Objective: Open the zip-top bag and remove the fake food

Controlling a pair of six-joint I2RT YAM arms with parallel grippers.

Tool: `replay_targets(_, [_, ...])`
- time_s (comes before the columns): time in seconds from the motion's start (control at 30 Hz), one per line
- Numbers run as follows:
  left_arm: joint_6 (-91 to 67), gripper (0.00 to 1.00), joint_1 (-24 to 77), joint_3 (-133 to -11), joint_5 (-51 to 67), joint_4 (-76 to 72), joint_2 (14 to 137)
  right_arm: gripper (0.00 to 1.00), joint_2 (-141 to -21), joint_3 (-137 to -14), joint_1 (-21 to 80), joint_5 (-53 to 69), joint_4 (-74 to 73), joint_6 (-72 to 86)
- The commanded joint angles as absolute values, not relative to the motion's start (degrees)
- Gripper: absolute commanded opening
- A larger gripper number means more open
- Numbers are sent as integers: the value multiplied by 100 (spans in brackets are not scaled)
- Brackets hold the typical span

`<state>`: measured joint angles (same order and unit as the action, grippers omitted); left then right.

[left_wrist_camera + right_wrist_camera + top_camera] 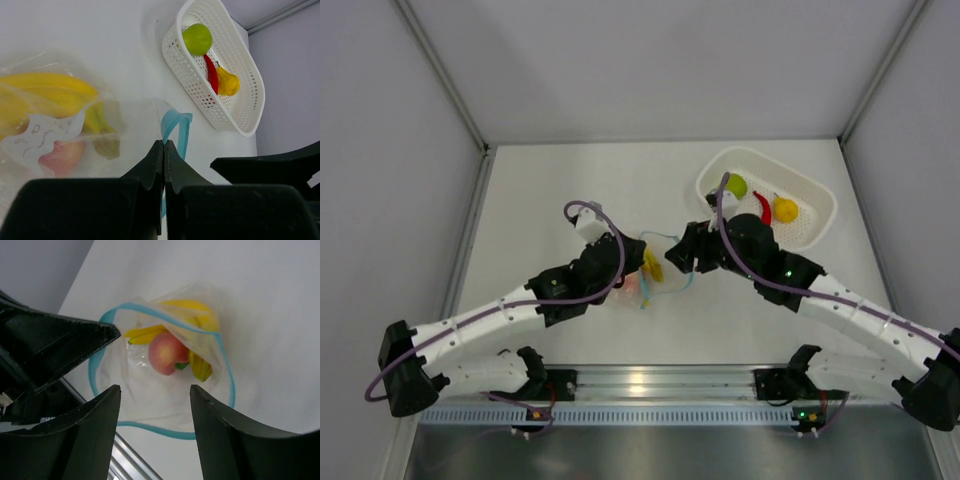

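Below the matt black right pincer [155, 390], glossy, crinkled film is shown by the clear plastic zip-top bag [142, 397].

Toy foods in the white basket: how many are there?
3. In the white basket, a green pear lies at the left end, a red chili in the middle, a yellow fruit just right of it. None looks hidden.

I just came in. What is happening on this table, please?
Two robot arms are emptying a small clear plastic zip-top bag. The left tool is shut on the bag's blue-edged rim, and the open right tool hovers over its open mouth. A yellow plastic banana bunch and a pink fruit piece lie inside. A green pear, a red chili pepper and a yellow-orange fruit sit in the white perforated basket.
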<state>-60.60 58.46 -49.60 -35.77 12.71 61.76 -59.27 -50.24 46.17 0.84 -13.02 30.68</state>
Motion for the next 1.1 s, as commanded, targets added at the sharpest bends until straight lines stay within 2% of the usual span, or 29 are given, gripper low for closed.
replay_targets(0.0, [-6284, 0, 5836, -5247, -3551, 1143, 6222, 58, -6134, -5097, 5237, -806, -888, 3278])
replay_targets(0.2, [-6442, 0, 5845, -5326, -3331, 1143, 6249, 51, -7021, -5317, 5713, -1448, -651, 3506])
replay_targets(0.5, [-7496, 0, 5871, -5115, -3436, 1143, 5994, 51, -7734, -5309, 5897, -2706, -352, 4807])
replay_targets(0.6, [-7804, 0, 5915, -5124, -3375, 1143, 6012, 52, -7874, -5492, 5915, -3004, -552, 4510])
replay_targets(0.73, [-7840, 0, 5933, -5221, -3235, 1134, 6047, 58, -8191, -6168, 5854, -3813, -1807, 3632])
replay_targets(0.83, [-7603, 0, 5941, -5230, -3234, 1151, 6038, 60, -8244, -6319, 5547, -3246, -2364, 3061])
replay_targets(0.97, [-7488, 0, 5941, -5063, -3427, 1151, 6152, 57, -8042, -6065, 5449, -1395, -1795, 2672])
replay_targets(1.07, [-7629, 0, 5941, -4913, -3542, 1151, 6240, 57, -8016, -5810, 5458, -582, -1311, 2654])
